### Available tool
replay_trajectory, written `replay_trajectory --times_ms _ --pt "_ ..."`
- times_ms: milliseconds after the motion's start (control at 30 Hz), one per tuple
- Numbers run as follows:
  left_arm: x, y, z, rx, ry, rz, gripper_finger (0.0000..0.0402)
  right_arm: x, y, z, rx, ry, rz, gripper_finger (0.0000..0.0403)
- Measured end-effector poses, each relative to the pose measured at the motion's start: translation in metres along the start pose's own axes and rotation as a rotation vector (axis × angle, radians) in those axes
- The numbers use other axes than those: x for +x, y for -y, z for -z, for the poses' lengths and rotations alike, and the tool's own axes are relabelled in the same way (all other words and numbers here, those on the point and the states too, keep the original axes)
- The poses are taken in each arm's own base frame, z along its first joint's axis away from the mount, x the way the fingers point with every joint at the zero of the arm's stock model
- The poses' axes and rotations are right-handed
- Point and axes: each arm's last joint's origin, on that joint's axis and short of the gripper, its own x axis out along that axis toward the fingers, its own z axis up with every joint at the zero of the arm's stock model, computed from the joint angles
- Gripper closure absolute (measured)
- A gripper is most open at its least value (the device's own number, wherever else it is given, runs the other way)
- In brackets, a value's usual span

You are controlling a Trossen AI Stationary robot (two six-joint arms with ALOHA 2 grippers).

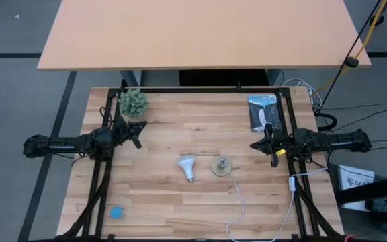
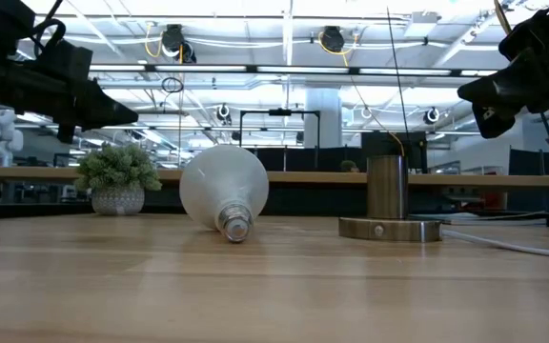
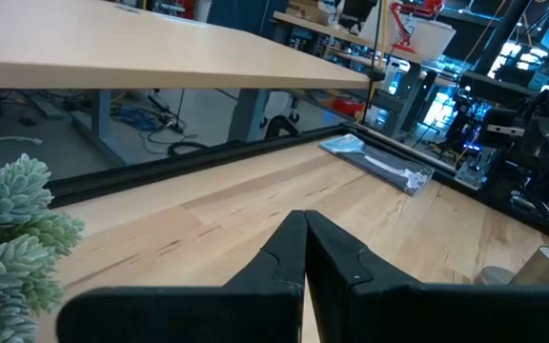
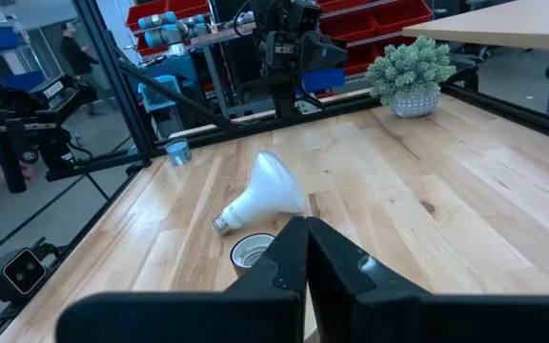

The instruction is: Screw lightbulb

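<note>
Nearest the front edge of the wooden table (image 1: pixel 180 202), over on the left side, lies a small blue disc (image 1: pixel 116 212), with a white cord (image 1: pixel 237 202) curling across the boards further right. Just beyond that, near the middle of the table, the lightbulb (image 1: pixel 187 166) lies on its side, its grey screw base pointing toward the front edge and its white dome toward the far edge. Right beside it, close but not touching, stands the round metal socket (image 1: pixel 222 165), upright, with the cord running off from it.

Further back, the two arms hang above the table on either side, well apart from the bulb. On the left, the left gripper (image 1: pixel 140 129) has its fingers pressed together with nothing between them. On the right, the right gripper (image 1: pixel 255 145) is likewise pinched closed and empty, pointing in toward the middle.

Behind the left gripper sits a small potted plant (image 1: pixel 133 102) near the far left corner. Toward the far right corner lies a dark booklet (image 1: pixel 262 112), flat on the boards.
</note>
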Motion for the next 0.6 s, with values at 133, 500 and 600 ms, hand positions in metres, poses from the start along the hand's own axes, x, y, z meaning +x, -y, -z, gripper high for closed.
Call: replay_trajectory --times_ms 133,500,600 --pt "0.0000 0.0000 0.0000 0.000 0.000 0.000 0.0394 0.0000 0.0000 0.0000 0.000 0.000 0.000 0.0403" --pt "0.0000 0.0008 0.0000 -0.008 -0.005 0.024 0.0394 0.0000 0.0000 0.0000 0.000 0.000 0.000 0.0403" --pt "-0.0002 0.0035 -0.0017 -0.065 -0.010 0.098 0.0394 0.0000 0.0000 -0.0001 0.000 0.000 0.000 0.0403"
